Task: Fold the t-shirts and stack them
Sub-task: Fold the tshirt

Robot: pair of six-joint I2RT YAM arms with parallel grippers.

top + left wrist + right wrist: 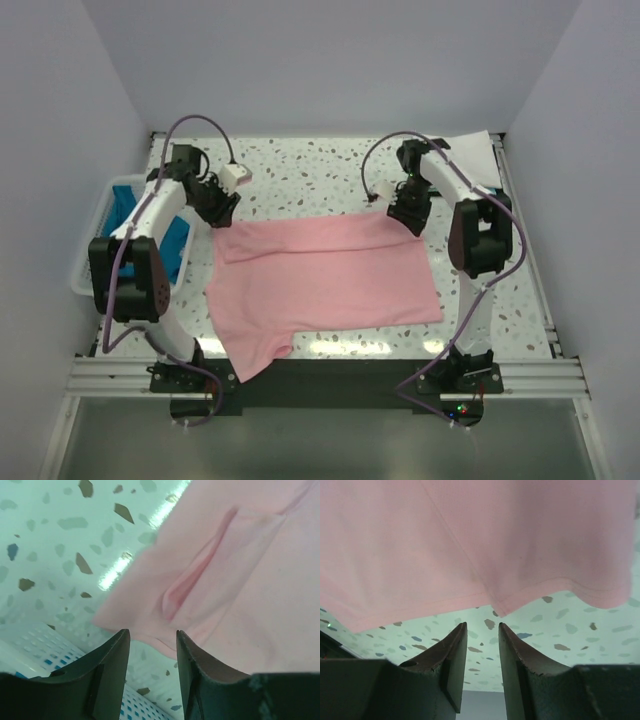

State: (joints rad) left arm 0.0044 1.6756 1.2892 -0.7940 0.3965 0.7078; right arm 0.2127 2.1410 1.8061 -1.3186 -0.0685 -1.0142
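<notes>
A light pink t-shirt (325, 280) lies on the speckled table (300, 165), its far part folded over and one sleeve hanging at the front left. My left gripper (222, 212) is open and empty just off the shirt's far left corner (150, 610). My right gripper (408, 222) is open and empty above the shirt's far right corner; the hem (500, 605) lies just ahead of its fingertips. A white t-shirt (475, 152) lies at the far right corner. Teal-blue shirts (175, 245) sit in the basket on the left.
A white plastic lattice basket (92, 255) stands at the table's left edge; its wall shows under my left fingers (60, 650). Grey walls close in the sides and back. A metal rail (320, 375) runs along the near edge.
</notes>
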